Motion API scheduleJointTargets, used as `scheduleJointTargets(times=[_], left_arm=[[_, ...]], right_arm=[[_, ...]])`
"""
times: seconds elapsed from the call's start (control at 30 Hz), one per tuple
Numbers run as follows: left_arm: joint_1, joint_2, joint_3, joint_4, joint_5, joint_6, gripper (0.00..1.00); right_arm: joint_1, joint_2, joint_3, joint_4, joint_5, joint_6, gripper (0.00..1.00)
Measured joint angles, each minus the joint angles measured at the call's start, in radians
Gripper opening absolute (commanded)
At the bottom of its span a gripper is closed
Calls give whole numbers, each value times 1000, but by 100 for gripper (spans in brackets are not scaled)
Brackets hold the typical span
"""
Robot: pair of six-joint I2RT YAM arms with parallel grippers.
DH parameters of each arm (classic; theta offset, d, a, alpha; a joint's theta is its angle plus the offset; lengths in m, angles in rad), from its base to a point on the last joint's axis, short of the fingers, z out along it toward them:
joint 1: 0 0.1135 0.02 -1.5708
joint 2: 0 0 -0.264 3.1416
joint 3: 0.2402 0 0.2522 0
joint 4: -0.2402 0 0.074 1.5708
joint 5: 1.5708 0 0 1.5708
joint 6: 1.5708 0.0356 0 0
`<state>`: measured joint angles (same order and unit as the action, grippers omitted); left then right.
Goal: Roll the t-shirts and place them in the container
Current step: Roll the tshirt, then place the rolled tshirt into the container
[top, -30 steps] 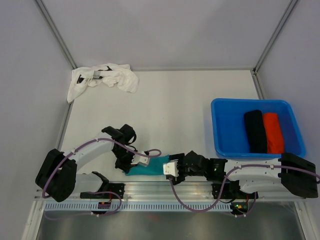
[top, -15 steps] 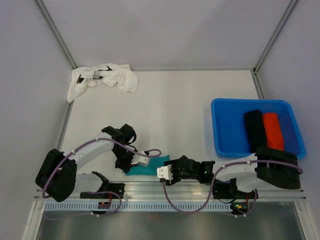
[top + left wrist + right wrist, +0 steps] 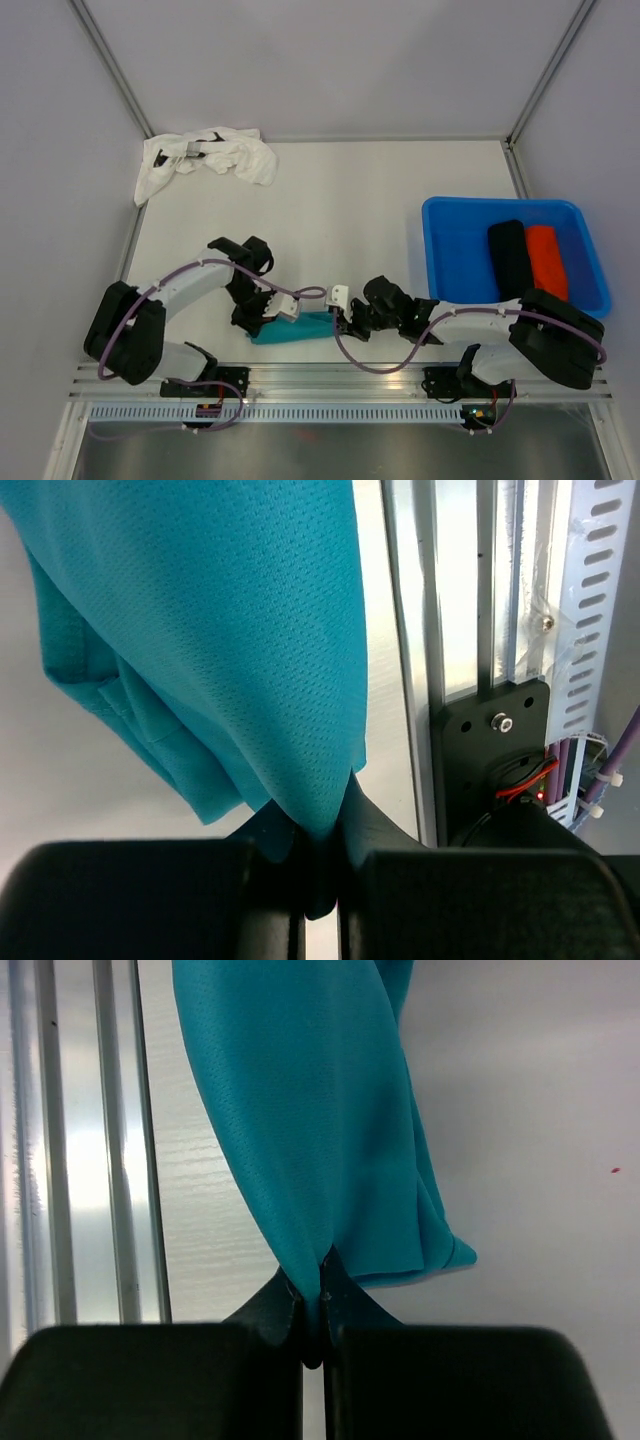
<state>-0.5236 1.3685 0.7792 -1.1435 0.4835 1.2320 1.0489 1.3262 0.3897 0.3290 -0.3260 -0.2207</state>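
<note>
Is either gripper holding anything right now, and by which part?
Both grip the teal t-shirt: left gripper pinches cloth at its left end, right gripper at its right end.

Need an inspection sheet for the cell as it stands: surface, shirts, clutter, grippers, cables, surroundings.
Surface: white table, flat, one small red spot seen.
Job's things: teal t-shirt bunched at the near edge between the arms. White t-shirt crumpled in the far left corner. Black t-shirt and orange-red t-shirt rolled, side by side in the blue tub.
Clutter: nothing seen.
Grippers: left gripper shut on the teal t-shirt's left end; right gripper shut on its right end.
Cables: purple cables loop along both arms; none seen caught in the cloth.
Surroundings: grey walls, metal frame posts, aluminium rail along the near edge.
</note>
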Motion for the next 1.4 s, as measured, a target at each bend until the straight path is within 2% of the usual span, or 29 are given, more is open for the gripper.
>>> scheduleJointTargets(times=[0.07, 0.1, 0.13, 0.3, 0.4, 0.67, 0.77, 0.87, 0.9, 0.93, 1.17, 1.23, 1.27, 1.3, 1.37, 1.4], left_arm=[[27, 61, 42, -22, 3, 18, 16], [42, 86, 55, -27, 6, 24, 26], [56, 105, 63, -31, 6, 33, 32], [96, 114, 67, -41, -3, 39, 50], [118, 95, 79, -42, -14, 38, 56], [151, -44, 141, -37, -34, 29, 61], [152, -56, 145, -34, -30, -5, 57], [154, -28, 145, -28, -4, -57, 23], [156, -15, 146, -28, 7, -73, 6], [159, 0, 149, -30, 23, -88, 3], [189, 132, 205, -66, 54, -105, 3], [211, 187, 204, -63, 50, -116, 23], [221, 209, 203, -51, 47, -127, 45], [229, 224, 201, -41, 40, -138, 56], [238, 230, 195, -3, 14, -172, 69], [241, 225, 194, 12, 6, -183, 80]], right_arm=[[-53, 35, 31, -23, -85, 56, 0], [-71, 53, 45, -35, -117, 82, 0], [-89, 74, 60, -41, -151, 112, 0], [-153, 171, 116, -61, -278, 264, 0], [-202, 244, 153, -66, -356, 372, 0], [-264, 344, 202, -51, -469, 607, 0], [-264, 344, 203, -55, -474, 639, 0], [-264, 344, 207, -69, -476, 644, 0], [-264, 344, 208, -74, -480, 644, 0], [-264, 344, 208, -78, -483, 644, 0], [-268, 339, 208, -110, -512, 646, 0], [-269, 338, 209, -110, -525, 652, 0], [-269, 341, 215, -116, -534, 655, 0], [-270, 347, 225, -122, -541, 657, 0], [-276, 374, 261, -149, -558, 656, 0], [-280, 389, 280, -165, -561, 652, 0]])
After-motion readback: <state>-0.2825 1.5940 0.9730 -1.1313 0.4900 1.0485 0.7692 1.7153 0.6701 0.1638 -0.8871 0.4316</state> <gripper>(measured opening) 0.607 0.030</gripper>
